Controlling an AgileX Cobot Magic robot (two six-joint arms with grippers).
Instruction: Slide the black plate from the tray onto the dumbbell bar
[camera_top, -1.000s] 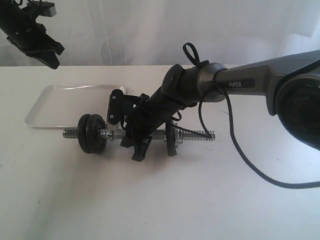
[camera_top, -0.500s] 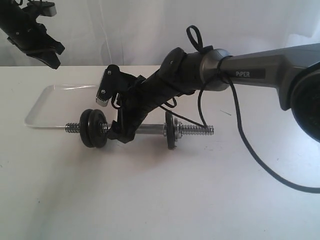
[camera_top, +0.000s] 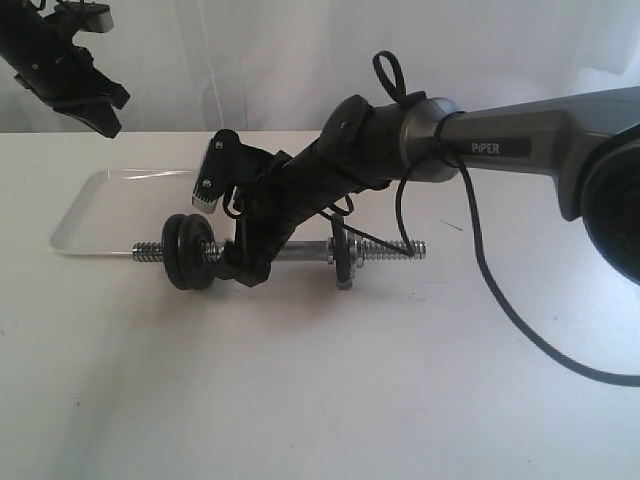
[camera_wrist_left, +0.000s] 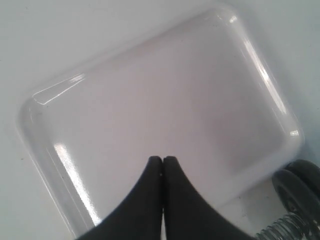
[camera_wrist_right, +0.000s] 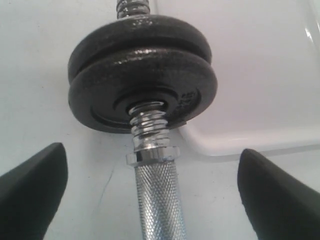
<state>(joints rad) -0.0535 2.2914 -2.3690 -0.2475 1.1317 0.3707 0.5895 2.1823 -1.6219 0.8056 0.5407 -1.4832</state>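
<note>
Black plate (camera_top: 181, 254) is recorded seated on the left threaded end of the dumbbell bar (camera_top: 305, 255), tray (camera_top: 110, 215) bare, so the task is judged essentially done; right gripper (camera_wrist_right: 150, 165) is spread astride the bar, left gripper (camera_top: 103, 120) pressed together at upper left.

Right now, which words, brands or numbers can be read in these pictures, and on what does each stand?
"PiPER": white letters on a dark label on the right arm.
On the black plate: faint raised marks near its hole, too blurred to read.
On the tray and the dumbbell bar: no text visible.
</note>
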